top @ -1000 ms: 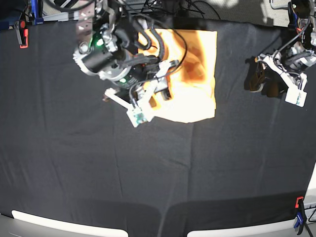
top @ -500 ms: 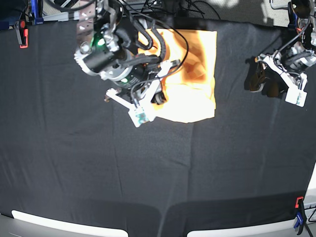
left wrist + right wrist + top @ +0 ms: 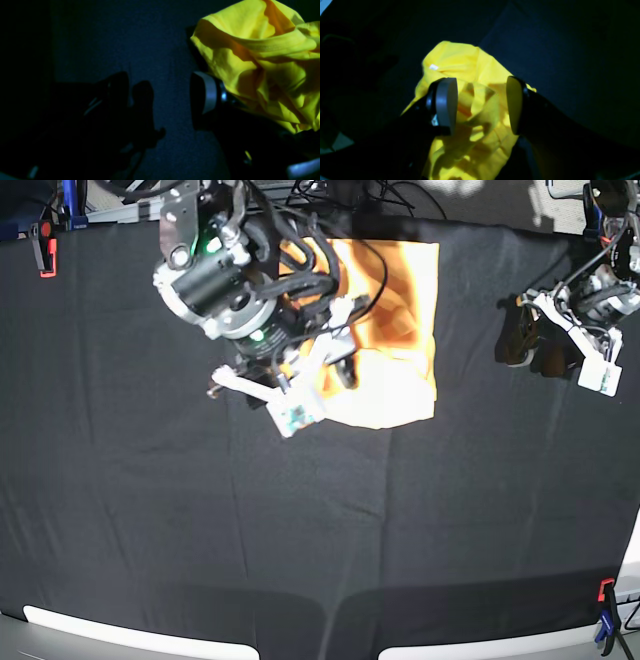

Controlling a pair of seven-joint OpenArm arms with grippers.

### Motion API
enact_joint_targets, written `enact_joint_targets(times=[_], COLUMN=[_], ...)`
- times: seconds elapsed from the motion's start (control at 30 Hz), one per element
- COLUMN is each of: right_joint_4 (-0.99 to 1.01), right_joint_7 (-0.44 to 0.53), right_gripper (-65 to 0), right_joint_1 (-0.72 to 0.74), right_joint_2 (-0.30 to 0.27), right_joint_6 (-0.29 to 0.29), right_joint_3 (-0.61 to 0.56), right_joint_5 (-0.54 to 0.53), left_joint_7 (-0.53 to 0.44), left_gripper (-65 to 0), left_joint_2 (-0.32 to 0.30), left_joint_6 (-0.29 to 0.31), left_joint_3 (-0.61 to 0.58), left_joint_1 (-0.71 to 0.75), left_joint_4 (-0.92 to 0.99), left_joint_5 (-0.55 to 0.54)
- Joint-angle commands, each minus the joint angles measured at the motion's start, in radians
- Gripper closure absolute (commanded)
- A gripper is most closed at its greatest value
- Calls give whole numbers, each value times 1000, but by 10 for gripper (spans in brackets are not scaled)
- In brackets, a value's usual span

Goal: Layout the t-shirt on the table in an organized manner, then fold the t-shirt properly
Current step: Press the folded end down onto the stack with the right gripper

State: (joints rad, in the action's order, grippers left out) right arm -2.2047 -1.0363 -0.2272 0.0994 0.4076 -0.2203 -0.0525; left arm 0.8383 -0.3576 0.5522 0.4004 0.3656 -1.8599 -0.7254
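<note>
The light orange-yellow t-shirt (image 3: 395, 310) lies folded in a rough rectangle at the back middle of the black table (image 3: 300, 530). My right gripper (image 3: 322, 380) hovers over the shirt's lower left edge. In the right wrist view it (image 3: 480, 105) is open, its two pads either side of a raised fold of the t-shirt (image 3: 470, 75), not closed on it. My left gripper (image 3: 545, 330) sits apart at the table's right side, away from the shirt. In the left wrist view it (image 3: 170, 100) looks open and empty, with bunched t-shirt (image 3: 262, 62) beyond one finger.
A red clamp (image 3: 45, 255) sits at the back left table edge and a red and blue clamp (image 3: 606, 610) at the front right. Cables (image 3: 350, 195) run along the back edge. White strips (image 3: 130, 635) line the front edge.
My right arm has shifted a little to the right and turned, bringing its gripper further over the shirt's lower left edge. The left arm has not moved.
</note>
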Motion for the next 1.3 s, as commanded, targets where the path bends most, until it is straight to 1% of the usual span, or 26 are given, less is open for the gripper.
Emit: enact_joint_targets(times=[0.0, 0.13, 0.43, 0.5, 0.53, 0.57, 0.7, 0.73, 0.8, 0.87, 0.97, 1.1, 1.27], right_joint_4=[6, 57, 134, 145, 145, 145, 143, 137, 105, 47, -22, -50, -49], right_joint_7=[18, 16, 0, -13, -22, -24, -45, -48, -69, -93, -85, -79, -45], right_gripper=[-303, -303, -294, -286, -260, -221, -19, 0, 0, 0, 0, 0, 0], right_joint_1=[9, 28, 45, 48, 50, 50, 50, 50, 50, 44, -6, -49, -59], right_joint_2=[3, 3, 3, 3, 4, 3, 4, 4, 3, 3, 3, 3, 9], right_joint_6=[4, 4, 3, 4, 4, 4, 4, 4, 5, 6, 8, 7, 3], right_joint_3=[12, 55, 56, 56, 56, 56, 56, 56, 49, 18, -61, -204, -384], right_joint_5=[-7, -60, -64, -93, -106, -108, -108, -108, -108, -107, -103, -45, 5], left_joint_7=[-12, -6, -7, -10, -10, -10, -10, -11, -18, -26, -29, -29, -28], left_gripper=[-361, -361, -361, -361, -361, -360, -360, -360, -360, -360, -360, -360, -360], left_joint_2=[-11, -11, -11, -11, -11, -11, -11, -11, -11, -11, -11, -11, -11], left_joint_6=[5, 5, 5, 5, 5, 5, 5, 5, 5, 5, 5, 5, 5], left_joint_3=[7, 7, 7, 7, 7, 7, 7, 7, 7, 7, 7, 7, 7], left_joint_1=[-2, -2, -2, -2, -2, -2, -2, -2, -2, -2, -2, -2, -2], left_joint_4=[-19, -19, -19, -19, -19, -19, -19, -19, -19, -19, -19, -19, -19], left_joint_5=[-16, -16, -16, -16, -16, -16, -16, -16, -16, -16, -16, -16, -16])
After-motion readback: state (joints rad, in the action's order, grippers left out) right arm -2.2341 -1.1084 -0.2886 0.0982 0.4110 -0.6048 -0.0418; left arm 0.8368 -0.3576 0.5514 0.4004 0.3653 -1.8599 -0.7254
